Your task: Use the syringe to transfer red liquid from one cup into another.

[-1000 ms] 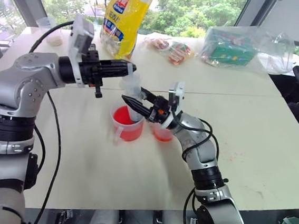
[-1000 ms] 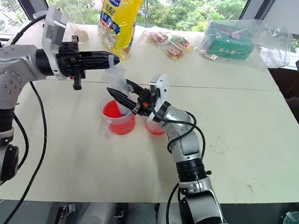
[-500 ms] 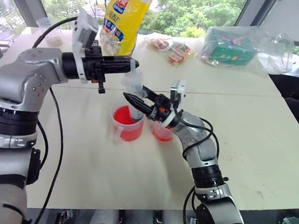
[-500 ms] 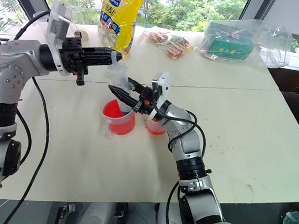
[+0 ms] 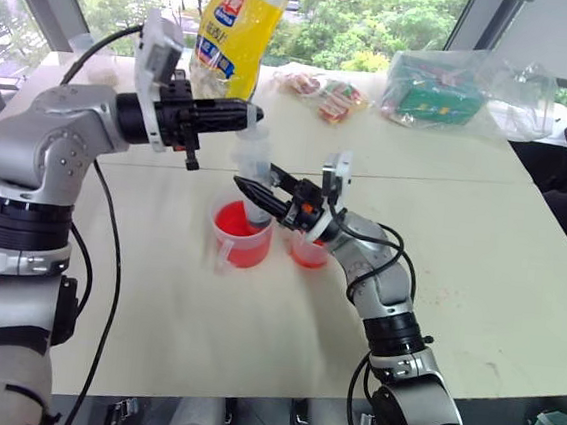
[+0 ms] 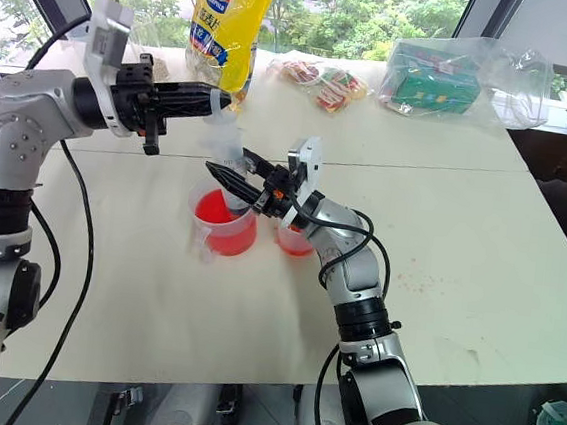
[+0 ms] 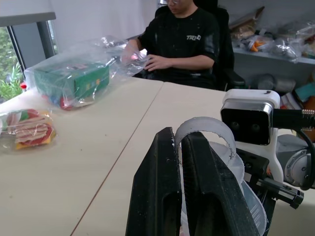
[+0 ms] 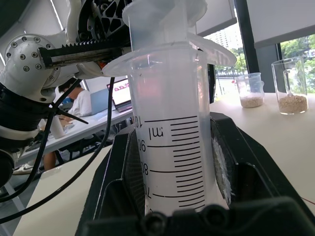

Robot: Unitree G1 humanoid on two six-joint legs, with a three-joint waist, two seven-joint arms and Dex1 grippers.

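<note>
The syringe (image 5: pixel 256 166) stands upright with its tip down in the larger handled cup (image 5: pixel 240 234), which holds red liquid (image 5: pixel 233 219). My right gripper (image 5: pixel 249 190) reaches in from the right and is shut on the barrel. In the right wrist view the clear graduated barrel (image 8: pixel 172 147) sits between the black fingers (image 8: pixel 120 182). My left gripper (image 5: pixel 252 116) comes in level from the left and is shut on the plunger's top (image 7: pixel 204 129). The smaller handleless cup (image 5: pixel 309 252), red low down, stands just right of the handled cup, under my right forearm.
At the table's far side lie a yellow bag (image 5: pixel 236 27), snack packets (image 5: pixel 325 94) and a green box in a clear plastic bag (image 5: pixel 446 88). Cups of beige powder (image 8: pixel 291 86) stand at the far left. A person (image 7: pixel 182 39) sits at the right end.
A person's hands have come into view at the far right edge. Both grippers keep their hold on the syringe over the handled cup.
</note>
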